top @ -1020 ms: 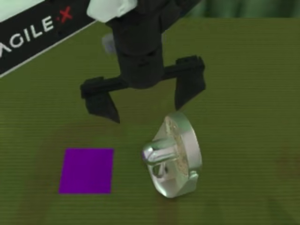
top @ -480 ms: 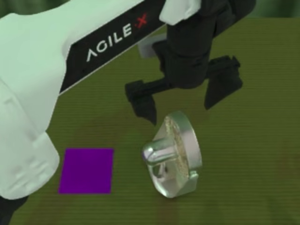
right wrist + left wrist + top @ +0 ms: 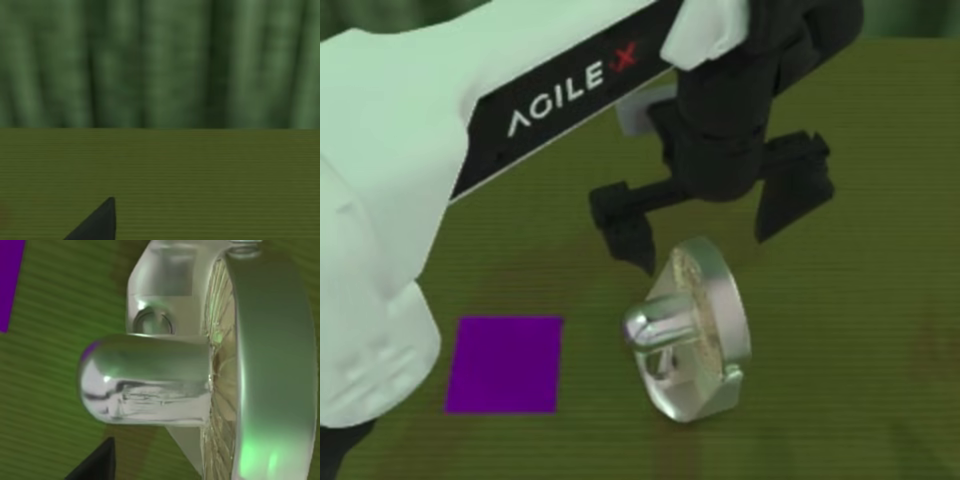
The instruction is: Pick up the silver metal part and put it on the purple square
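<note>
The white arm reaching in from the top view's left carries a black band with "AGILE" in white letters and a red "X" after it. This is the left arm, and its black left gripper [image 3: 705, 233] hangs above the far edge of the silver metal part [image 3: 692, 330], jaws spread wide apart and holding nothing. One fingertip points down just beside the part's upper left rim; the other sits off to the upper right, clear of it.

The silver metal part stands tilted on its rim on the olive green tabletop [image 3: 860, 300], near the middle. It is a shiny chrome round plate with a thick smooth edge, and a stubby cylinder with a rounded end sticks out from the face turned toward the left. In the left wrist view the part [image 3: 200, 370] fills the picture, and the face around the cylinder looks grainy and speckled.

The purple square [image 3: 504, 364] lies flat on the tabletop to the left of the part, apart from it, with bare green cloth between them. Open tabletop also stretches to the right of the part.

The right wrist view shows only bare tabletop, a green curtain behind it, and one dark fingertip [image 3: 97, 222] of the right gripper; whether its jaws are apart cannot be told.
</note>
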Tool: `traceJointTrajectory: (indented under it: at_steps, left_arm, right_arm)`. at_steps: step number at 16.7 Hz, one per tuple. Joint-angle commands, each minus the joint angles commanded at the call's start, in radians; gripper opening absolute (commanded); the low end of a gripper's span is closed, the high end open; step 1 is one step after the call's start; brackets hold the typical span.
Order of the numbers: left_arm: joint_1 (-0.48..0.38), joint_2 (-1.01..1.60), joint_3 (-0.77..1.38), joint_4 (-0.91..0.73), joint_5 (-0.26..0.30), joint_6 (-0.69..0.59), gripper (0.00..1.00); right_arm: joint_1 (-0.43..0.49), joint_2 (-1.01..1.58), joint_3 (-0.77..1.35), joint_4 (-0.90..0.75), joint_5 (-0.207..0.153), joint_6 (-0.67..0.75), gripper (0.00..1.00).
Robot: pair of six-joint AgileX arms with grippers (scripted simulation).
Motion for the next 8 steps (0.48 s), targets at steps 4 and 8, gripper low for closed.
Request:
traceJointTrajectory:
  at_steps: [4, 8]
  left_arm:
    - [-0.001, -0.025, -0.154, 0.123, 0.000, -0.001, 1.00]
    - [-0.002, -0.032, -0.203, 0.168, 0.000, -0.003, 1.00]
  right_arm:
    - [0.000, 0.000, 0.000, 0.000, 0.000, 0.000, 1.00]
    - [0.000, 0.000, 0.000, 0.000, 0.000, 0.000, 1.00]
